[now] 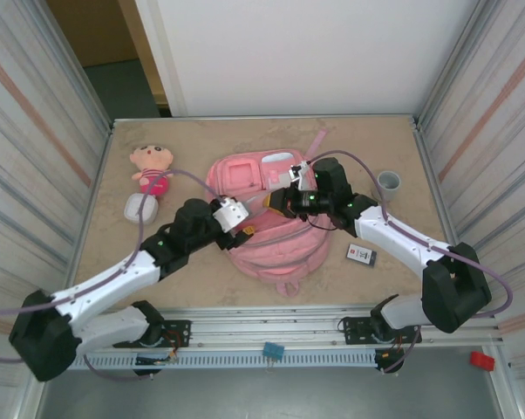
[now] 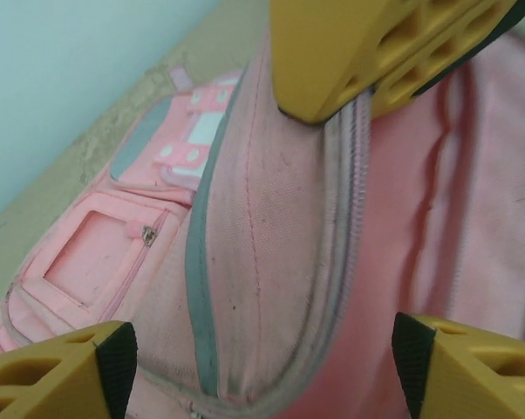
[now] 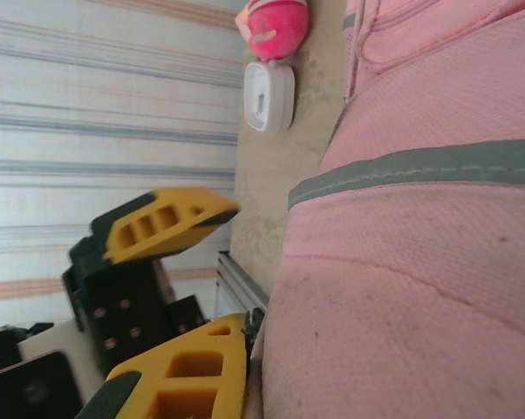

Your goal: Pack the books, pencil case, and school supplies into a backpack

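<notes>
Two yellow fingers [image 2: 62, 371] of the left tool [image 2: 262, 353] sit closest, spread wide astride a raised fold of the bag [image 2: 271, 218] and holding nothing. Just past them the right tool [image 2: 354, 87] is closed, its tips pinched on the edge by the zip [image 2: 345, 227], seemingly to hold that flap up. The bag lies flat in the middle of the desk [image 1: 402, 157], front up. The likely trouble is where the tools meet. If the left tool shuts where it hovers, it may catch both layers of cloth and clamp the mouth closed rather than widen it. Any pull against the right tool's thin tip-grip could slip the edge free and let the flap drop. The two tools are near each other, so a sideways move could knock them together. Further out, the black card [image 1: 362, 254] lies on the desk just right of the bag, near the right forearm, and a grey cup [image 1: 388, 182] stands farther back. On the left a doll [image 1: 151, 164] and a small white pod [image 1: 139, 208] lie beside the left arm. With both tools busy on the bag, neither is free to fetch the card, and the right arm's purple cable [image 1: 350, 155] loops near the bag's far corner, where it might snag
</notes>
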Controlling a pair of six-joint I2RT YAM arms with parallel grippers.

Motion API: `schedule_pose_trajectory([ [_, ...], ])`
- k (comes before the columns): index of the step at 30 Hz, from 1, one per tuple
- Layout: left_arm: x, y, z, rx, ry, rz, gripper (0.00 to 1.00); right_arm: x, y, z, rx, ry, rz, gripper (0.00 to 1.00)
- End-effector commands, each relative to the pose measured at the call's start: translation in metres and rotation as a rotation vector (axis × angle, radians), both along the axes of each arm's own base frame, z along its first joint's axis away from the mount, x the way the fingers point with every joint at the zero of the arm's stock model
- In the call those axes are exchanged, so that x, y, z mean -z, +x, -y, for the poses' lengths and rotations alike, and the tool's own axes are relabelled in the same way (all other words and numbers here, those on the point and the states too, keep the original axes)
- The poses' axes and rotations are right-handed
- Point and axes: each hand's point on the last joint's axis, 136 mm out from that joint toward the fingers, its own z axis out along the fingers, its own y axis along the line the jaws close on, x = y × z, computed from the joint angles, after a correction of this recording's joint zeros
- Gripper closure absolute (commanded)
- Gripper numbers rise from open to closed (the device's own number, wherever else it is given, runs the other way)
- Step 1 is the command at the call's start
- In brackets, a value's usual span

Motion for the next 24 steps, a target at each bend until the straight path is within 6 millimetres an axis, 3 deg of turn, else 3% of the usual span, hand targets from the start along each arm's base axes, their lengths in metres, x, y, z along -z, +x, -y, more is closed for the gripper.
schedule_pose_trajectory([
  [1,-0.026,0.022,0.014,-0.001,0.019,0.121,0.28,-0.040,-0.001,-0.012,-0.039,0.078,0.085,0.90],
  [4,-0.032,0.040,0.013,-0.093,0.007,0.138,0.53,-0.043,-0.002,-0.008,-0.030,0.070,0.091,0.78],
  [5,-0.036,0.043,0.010,-0.118,-0.008,0.140,0.58,-0.043,-0.002,-0.004,-0.021,0.059,0.093,0.72],
  [7,-0.048,0.044,0.006,-0.147,-0.051,0.151,0.72,-0.042,-0.003,0.012,0.015,0.013,0.104,0.60],
  [10,-0.065,0.038,0.003,-0.154,-0.119,0.166,0.93,-0.034,-0.003,0.046,0.091,-0.083,0.115,0.53],
  [15,-0.075,0.039,-0.007,-0.190,-0.136,0.159,0.96,-0.019,-0.013,0.103,0.196,-0.215,0.116,0.48],
  [21,-0.060,0.058,-0.043,-0.329,-0.127,0.095,0.94,-0.013,-0.016,0.160,0.336,-0.271,0.154,0.44],
  [24,-0.053,0.058,-0.048,-0.332,-0.141,0.048,0.91,-0.012,-0.015,0.187,0.397,-0.307,0.172,0.41],
])
